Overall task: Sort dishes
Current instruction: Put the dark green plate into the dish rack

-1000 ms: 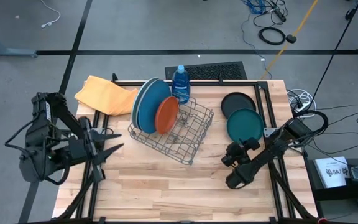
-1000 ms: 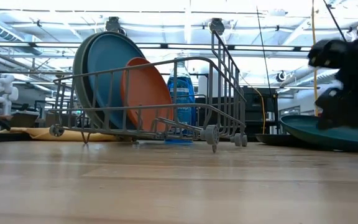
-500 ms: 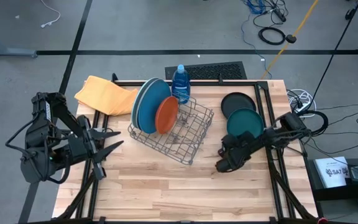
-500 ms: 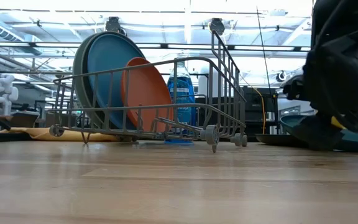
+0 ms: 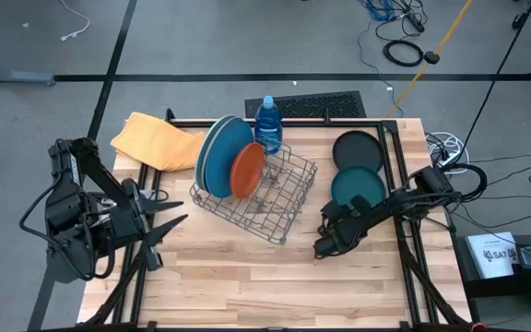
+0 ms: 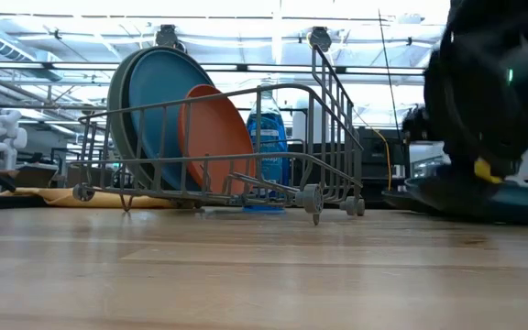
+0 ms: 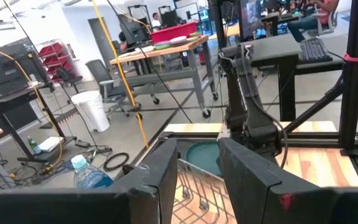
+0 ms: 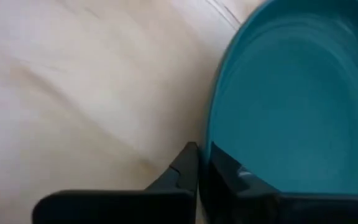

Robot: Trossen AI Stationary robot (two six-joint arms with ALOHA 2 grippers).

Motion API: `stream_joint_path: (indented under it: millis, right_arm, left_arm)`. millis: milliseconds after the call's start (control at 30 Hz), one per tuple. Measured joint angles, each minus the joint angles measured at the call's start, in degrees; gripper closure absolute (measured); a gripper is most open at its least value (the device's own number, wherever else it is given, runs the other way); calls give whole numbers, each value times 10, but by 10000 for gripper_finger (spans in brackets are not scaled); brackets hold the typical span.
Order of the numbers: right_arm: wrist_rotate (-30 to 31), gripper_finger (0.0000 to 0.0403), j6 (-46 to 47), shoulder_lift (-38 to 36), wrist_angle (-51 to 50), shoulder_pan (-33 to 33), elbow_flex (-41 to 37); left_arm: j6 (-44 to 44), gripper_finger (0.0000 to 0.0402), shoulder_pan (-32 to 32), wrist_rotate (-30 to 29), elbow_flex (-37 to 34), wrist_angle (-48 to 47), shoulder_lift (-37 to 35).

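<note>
From above, your right pincer (image 5: 325, 243) sat low at the right of centre, at the near rim of the teal plate (image 5: 358, 187), probably so the plate could be lifted by its edge. The black plate (image 5: 358, 148) lay just above it. In the wire rack (image 5: 279, 198), the big blue plate (image 5: 224, 152) and the orange plate (image 5: 246, 171) stood on edge, leaning, held up by the wires. Your left pincer (image 5: 169, 228) waited at the left, fingers part open, holding nothing.

From tabletop height, the right arm (image 6: 489, 92) blocked part of the teal plate (image 6: 521, 203) at the right edge; you could not see the grip there.

The left wrist camera showed only a sliver of the teal plate (image 7: 204, 157) between the fingers.

The right wrist camera showed the pincer (image 8: 202, 163) pinched shut on the teal plate's (image 8: 297, 99) rim; the plate was cut off.
</note>
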Motion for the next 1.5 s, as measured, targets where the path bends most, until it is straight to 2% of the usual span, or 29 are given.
stream_joint_path:
  millis: [167, 400, 533, 667, 800, 867, 1133, 1233, 1300, 1400, 1433, 1500]
  right_arm:
    - [4, 400, 5, 0, -88, 17, 95]
    - [87, 401, 55, 0, -253, 64, 268]
    - [187, 401, 109, 0, -329, 101, 378]
    - [349, 402, 109, -4, -332, 133, 458]
    - [515, 402, 51, -7, -290, 142, 516]
    - [549, 402, -8, -6, -236, 139, 535]
    - [551, 402, -246, 1, 60, 82, 551]
    - [531, 402, -320, 9, 144, 69, 550]
    - [471, 402, -404, 10, 205, 56, 550]
    - [273, 401, -570, 12, 346, 33, 550]
    - [228, 401, -612, 19, 402, 27, 550]
    - [175, 400, -686, 34, 508, 22, 551]
  left_arm:
    - [-12, 278, 0, 0, -7, -1, 0]
    - [-12, 278, 0, 0, -7, -3, 0]
    - [-12, 278, 0, 0, -7, -4, 0]
    - [-12, 278, 0, 0, -7, -5, 0]
    - [-12, 278, 0, 0, -7, -9, 3]
    - [-12, 278, 0, 0, -7, -9, 7]
    - [-12, 278, 0, 0, -7, -14, 15]
    - [-12, 278, 0, 0, -7, -14, 15]
    - [-12, 278, 0, 0, -7, -14, 15]
    - [-12, 278, 0, 0, -7, -14, 15]
    - [-12, 278, 0, 0, -7, -14, 15]
    - [-12, 278, 0, 0, -7, -14, 15]
